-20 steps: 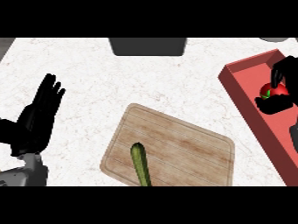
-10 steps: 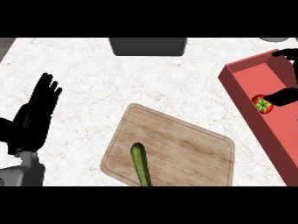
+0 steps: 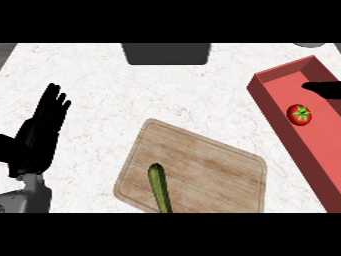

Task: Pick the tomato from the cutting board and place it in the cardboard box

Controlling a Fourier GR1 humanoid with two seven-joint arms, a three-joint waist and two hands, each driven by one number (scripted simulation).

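lying free in box (image 3: pixel 276 85) – tomato (image 3: pixel 299 114); right robot hand (image 3: pixel 334 89) above, grip unreadable – left robot hand (image 3: pixel 41 127) open.

Wood-grain cutting board (image 3: pixel 202 170), speckled marble-look counter (image 3: pixel 129 95), glossy tomato (image 3: pixel 299 114)

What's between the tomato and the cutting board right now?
In the head view, only the red box's near wall and a strip of bare white counter separate the tomato, lying inside the box, from the cutting board.
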